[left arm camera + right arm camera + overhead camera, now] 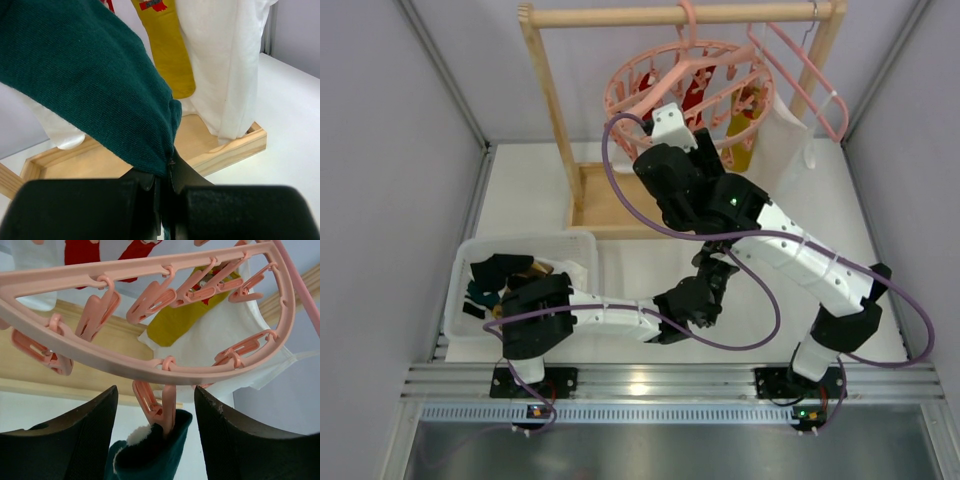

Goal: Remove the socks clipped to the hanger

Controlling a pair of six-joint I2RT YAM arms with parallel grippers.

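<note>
Progress: partway, by judgement.
Already off: dark socks (498,272), heaped in the clear plastic bin (470,248) at the near left.
In hand: dark teal sock (90,75), cuff pinched in one pink clip (156,407) on the rim of the round pink hanger (125,365), lower end clamped tight between the closed fingers of the left gripper (165,176).
At that clip: right gripper (155,395), fingers spread wide to either side, gripping nothing.
Still clipped: red socks (695,95) and a mustard yellow sock (165,50), hanging under the ring, beside the white cloth bag (225,60).
Remaining: release of the teal one, then those others.
</note>
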